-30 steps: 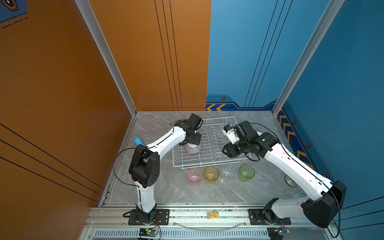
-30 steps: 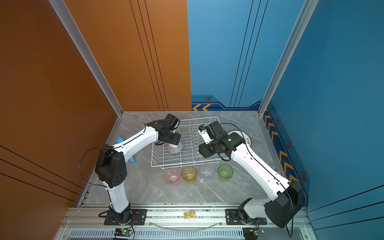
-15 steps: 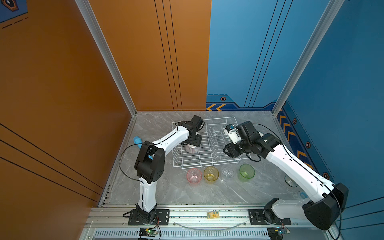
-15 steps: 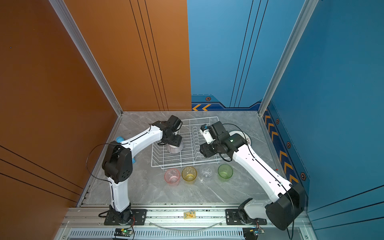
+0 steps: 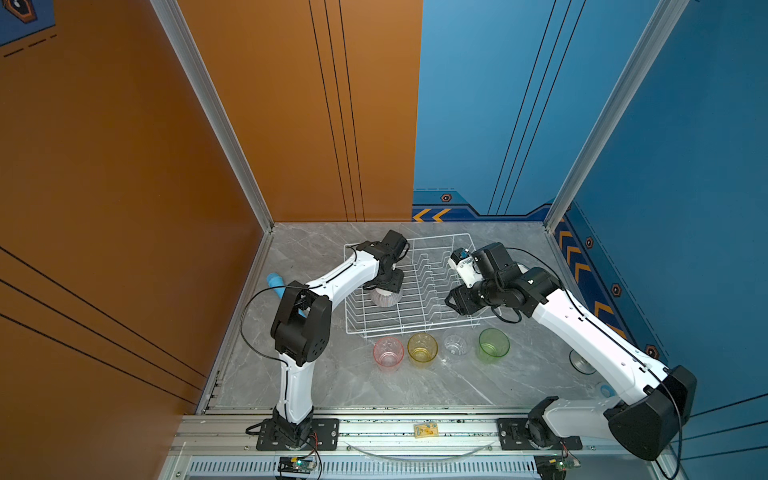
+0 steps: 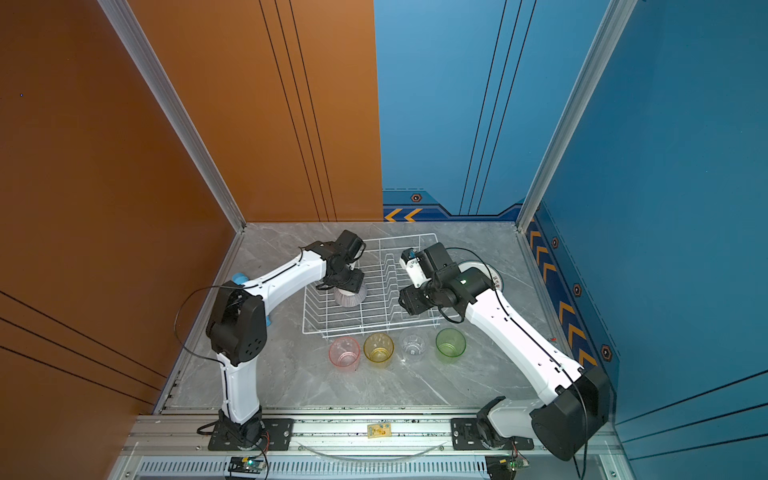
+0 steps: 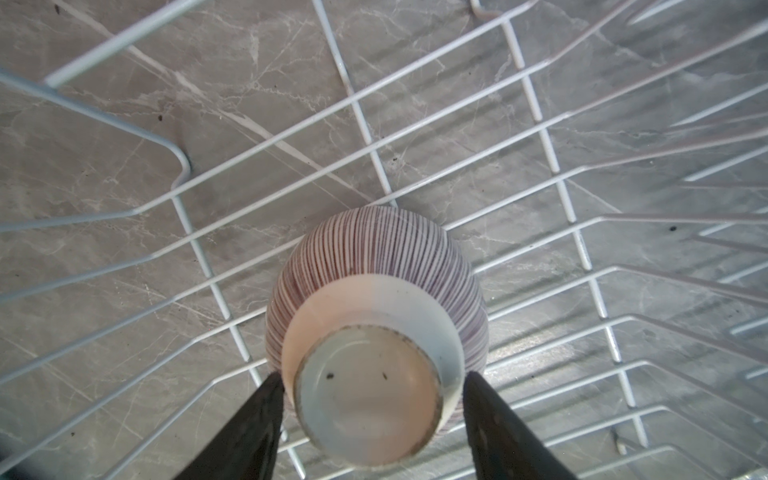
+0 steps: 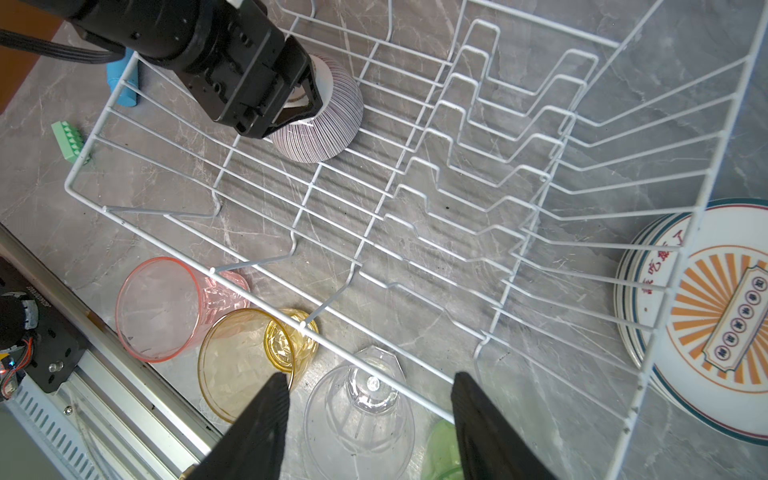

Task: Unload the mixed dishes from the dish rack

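The dish rack (image 5: 436, 237) (image 8: 415, 195) holds only the striped white bowl (image 5: 386, 298) (image 6: 350, 297) (image 7: 374, 291) (image 8: 324, 124), upside down near its left end. My left gripper (image 5: 384, 286) (image 7: 372, 380) points down over it, and its fingers (image 7: 266, 415) are closing on both sides of the bowl's base, still open. My right gripper (image 5: 455, 301) (image 8: 370, 378) hangs open and empty over the rack's front right rim. In front of the rack stand pink (image 5: 388, 352), yellow (image 5: 422, 349), clear (image 5: 457, 344) and green (image 5: 493, 345) tumblers. Stacked plates (image 8: 715, 316) (image 6: 492, 274) lie right of the rack.
A light-blue cylinder (image 5: 274, 282) (image 8: 122, 83) and a small green block (image 8: 70, 139) lie left of the rack. A round glass thing (image 5: 582, 361) sits under the right arm near the right wall. The metal rail (image 5: 374, 428) runs along the front edge.
The left arm's elbow has swung in towards the rack, and the left fingers have narrowed around the bowl. The right arm has barely moved.
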Controlling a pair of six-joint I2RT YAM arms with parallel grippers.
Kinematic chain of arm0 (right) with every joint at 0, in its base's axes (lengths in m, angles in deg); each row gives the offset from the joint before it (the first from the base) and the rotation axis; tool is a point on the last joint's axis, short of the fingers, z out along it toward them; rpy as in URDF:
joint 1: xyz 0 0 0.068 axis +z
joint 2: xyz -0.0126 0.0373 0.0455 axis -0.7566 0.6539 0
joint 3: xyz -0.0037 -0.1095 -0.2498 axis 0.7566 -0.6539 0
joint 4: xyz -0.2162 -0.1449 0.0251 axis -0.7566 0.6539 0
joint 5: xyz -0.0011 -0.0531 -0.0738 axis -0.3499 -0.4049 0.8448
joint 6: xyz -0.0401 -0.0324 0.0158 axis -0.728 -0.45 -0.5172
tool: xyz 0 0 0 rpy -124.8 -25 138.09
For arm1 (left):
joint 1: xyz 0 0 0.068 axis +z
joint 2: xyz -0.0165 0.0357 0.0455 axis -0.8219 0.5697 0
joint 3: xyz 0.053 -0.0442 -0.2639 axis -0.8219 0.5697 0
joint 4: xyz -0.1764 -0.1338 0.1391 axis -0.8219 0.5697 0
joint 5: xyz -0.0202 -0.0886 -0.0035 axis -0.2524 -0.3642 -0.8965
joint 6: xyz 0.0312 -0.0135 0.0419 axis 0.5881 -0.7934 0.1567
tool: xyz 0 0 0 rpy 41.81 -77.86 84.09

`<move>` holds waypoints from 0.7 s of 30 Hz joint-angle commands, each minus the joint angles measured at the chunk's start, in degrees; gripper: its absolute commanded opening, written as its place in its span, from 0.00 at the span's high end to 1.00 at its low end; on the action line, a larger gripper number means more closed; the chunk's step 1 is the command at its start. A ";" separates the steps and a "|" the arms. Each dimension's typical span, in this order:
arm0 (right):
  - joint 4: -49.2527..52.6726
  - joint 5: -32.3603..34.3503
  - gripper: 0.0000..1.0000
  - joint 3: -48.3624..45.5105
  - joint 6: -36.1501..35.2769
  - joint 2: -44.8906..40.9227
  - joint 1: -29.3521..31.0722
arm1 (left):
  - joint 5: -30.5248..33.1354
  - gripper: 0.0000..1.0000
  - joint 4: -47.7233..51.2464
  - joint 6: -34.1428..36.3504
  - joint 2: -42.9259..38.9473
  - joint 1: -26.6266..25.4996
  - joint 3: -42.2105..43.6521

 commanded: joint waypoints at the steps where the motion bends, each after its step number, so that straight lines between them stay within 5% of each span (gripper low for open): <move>1: -1.01 -0.81 0.39 -0.76 0.93 -0.57 -0.37 | 0.73 0.32 1.26 1.08 1.30 0.45 -1.48; 21: -1.87 -1.60 0.38 -0.75 1.38 1.12 -0.56 | -0.28 0.46 1.24 1.74 0.76 1.31 -0.69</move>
